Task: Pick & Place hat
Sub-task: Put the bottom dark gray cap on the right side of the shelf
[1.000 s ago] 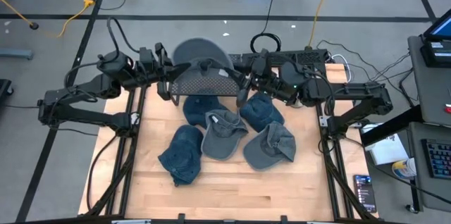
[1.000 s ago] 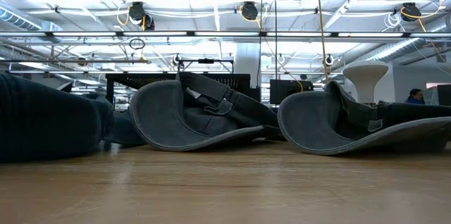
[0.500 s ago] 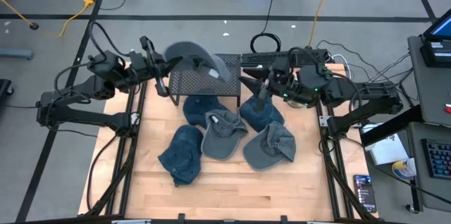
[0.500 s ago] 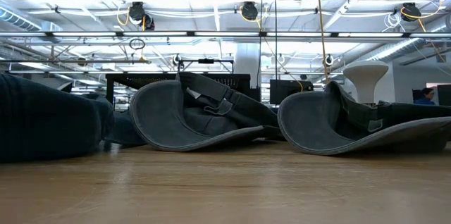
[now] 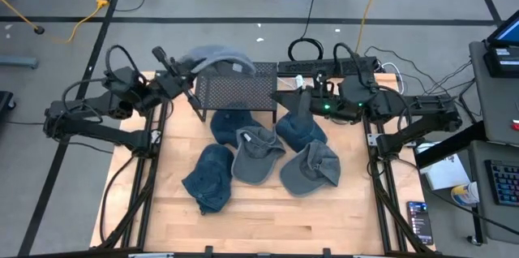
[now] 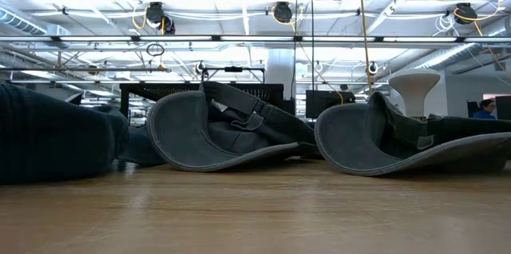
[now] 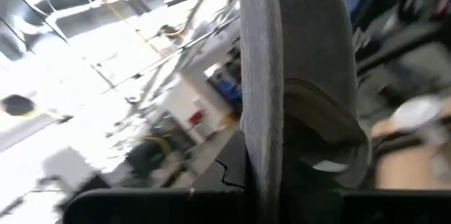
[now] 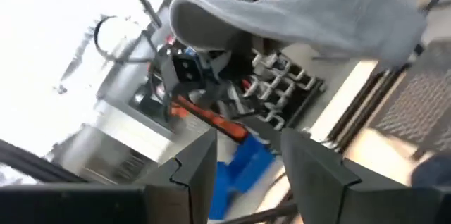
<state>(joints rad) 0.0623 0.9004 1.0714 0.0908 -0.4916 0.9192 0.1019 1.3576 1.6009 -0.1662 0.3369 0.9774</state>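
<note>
High view: left gripper is at the far left corner of the black mesh rack, closed on the edge of a grey hat that hangs in the air over the rack's far side. Right gripper sits just off the rack's right end, above the hat pile, jaws apart and holding nothing. Five more hats lie on the wooden table in front of the rack: two dark blue ones and, another blue one partly under the rack, two grey ones and.

Low view shows none of the grip; only brims of two grey hats seen level across the tabletop, a dark blue hat at the left edge, and a dark shape at the top edge, cannot tell which arm. A person in blue shows far back at the right.

Left wrist view: the grey hat's brim runs edge-on right at the camera, pinched at the bottom; inner sweatband visible. Right wrist view: two dark fingers spread with a clear gap, the grey hat well beyond them with the left arm's hardware beneath it.

No readable writing or brand on any hat; a small tag on the held hat is too small to read.
</note>
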